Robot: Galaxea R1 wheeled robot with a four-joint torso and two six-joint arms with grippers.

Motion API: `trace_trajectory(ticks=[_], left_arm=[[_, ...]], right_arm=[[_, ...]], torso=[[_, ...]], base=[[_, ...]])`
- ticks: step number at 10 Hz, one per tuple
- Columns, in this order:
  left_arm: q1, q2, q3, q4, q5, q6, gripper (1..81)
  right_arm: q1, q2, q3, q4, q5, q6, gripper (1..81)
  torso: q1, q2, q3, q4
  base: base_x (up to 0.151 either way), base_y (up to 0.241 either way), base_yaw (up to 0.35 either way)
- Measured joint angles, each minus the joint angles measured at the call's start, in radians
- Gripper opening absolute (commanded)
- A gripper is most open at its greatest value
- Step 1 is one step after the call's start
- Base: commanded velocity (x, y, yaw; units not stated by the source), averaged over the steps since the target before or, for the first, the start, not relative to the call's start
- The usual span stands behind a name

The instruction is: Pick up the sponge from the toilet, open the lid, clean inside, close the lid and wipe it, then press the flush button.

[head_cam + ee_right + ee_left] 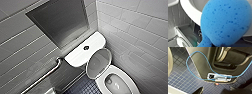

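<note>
While your right gripper (228,45) pinches the blue sponge (225,22), the pad hangs close before the right wrist camera, with a white ceramic curve just behind it. Your head view looks down on the toilet (130,82), tucked into a corner of white wall tiles. Its lid (98,63) stands raised, leaning back against the tank (77,57), and the bowl lies open below it. A dark flush button (86,47) sits in the middle of the tank top. A metal grab bar (47,75) runs along the wall beside the tank, under a grey steel panel (58,22). The left gripper (216,92) stands open; its camera looks across dark blue mosaic floor (181,77) and a looping blue cable (199,62) on the robot's own body.
</note>
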Motion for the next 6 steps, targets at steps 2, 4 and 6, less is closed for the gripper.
trace_trajectory(ticks=[2, 4, 6], left_arm=[[-0.009, -0.013, 0.004, -0.001, -0.019, 0.0, 81.1], [-0.032, -0.034, 0.036, -0.002, -0.028, -0.001, 81.1], [-0.031, -0.063, 0.105, -0.003, -0.025, -0.005, 81.1]], right_arm=[[-0.038, -0.015, -0.002, 0.0, 0.005, 0.0, 1.0], [-0.056, 0.015, -0.032, -0.004, 0.006, 0.0, 1.0], [-0.057, 0.064, -0.073, -0.015, 0.015, 0.0, 1.0]], torso=[[0.0, 0.0, 0.0, 0.0], [-0.013, 0.021, 0.0, 0.0], [-0.056, 0.09, 0.007, 0.0]], base=[[0.0, 0.0, 0.0], [0.0, 0.0, 0.0], [0.0, 0.0, 0.0]])
